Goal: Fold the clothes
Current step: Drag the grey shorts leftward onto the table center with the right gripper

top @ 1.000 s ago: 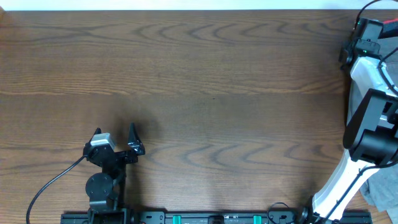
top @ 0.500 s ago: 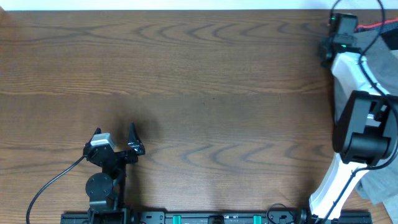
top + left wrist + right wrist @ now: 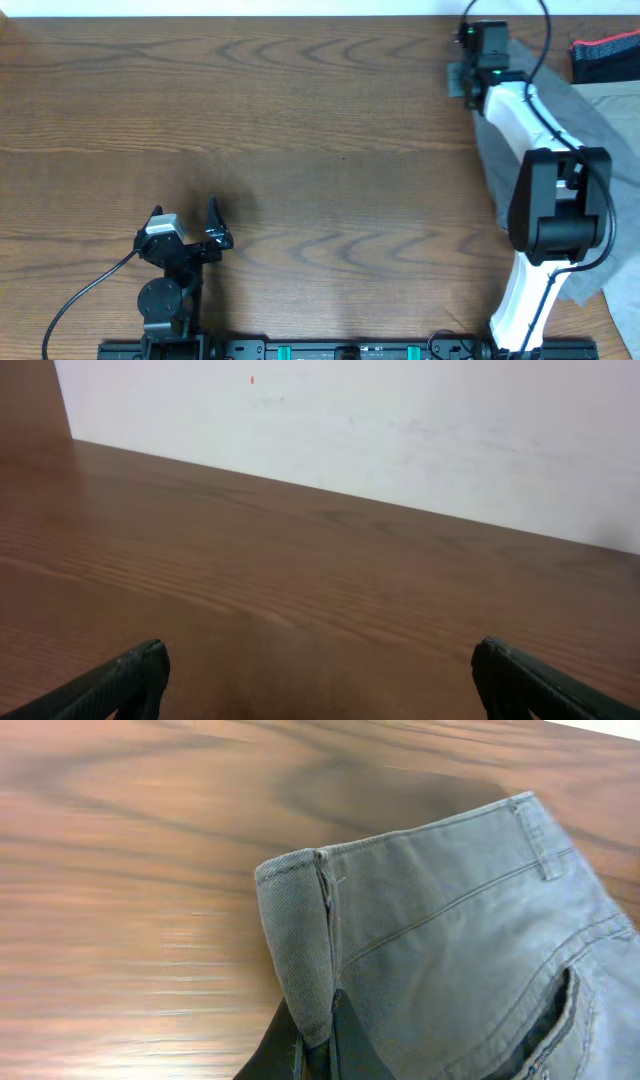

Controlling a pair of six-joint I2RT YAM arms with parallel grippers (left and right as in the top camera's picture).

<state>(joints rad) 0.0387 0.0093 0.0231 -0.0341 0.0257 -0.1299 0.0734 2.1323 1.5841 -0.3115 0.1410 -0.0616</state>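
The grey-green shorts (image 3: 585, 120) lie spread along the table's right side, running from the far edge to the near right corner. My right gripper (image 3: 463, 78) is shut on a corner of their waistband and holds it at the far right of the table. In the right wrist view the shorts (image 3: 460, 950) show the waistband, a belt loop and a stitched pocket, with the pinched fold between my right gripper's fingers (image 3: 322, 1045). My left gripper (image 3: 185, 222) is open and empty at the near left, its fingertips (image 3: 320, 680) wide apart over bare wood.
A dark garment with a red band (image 3: 606, 56) lies at the far right edge beside the shorts. The wooden table (image 3: 300, 150) ends at a white wall (image 3: 400, 430) on the far side. The right arm (image 3: 540, 190) stretches over the shorts.
My right gripper has moved left along the far edge, dragging the shorts from the right edge onto the table. The left arm has not moved.
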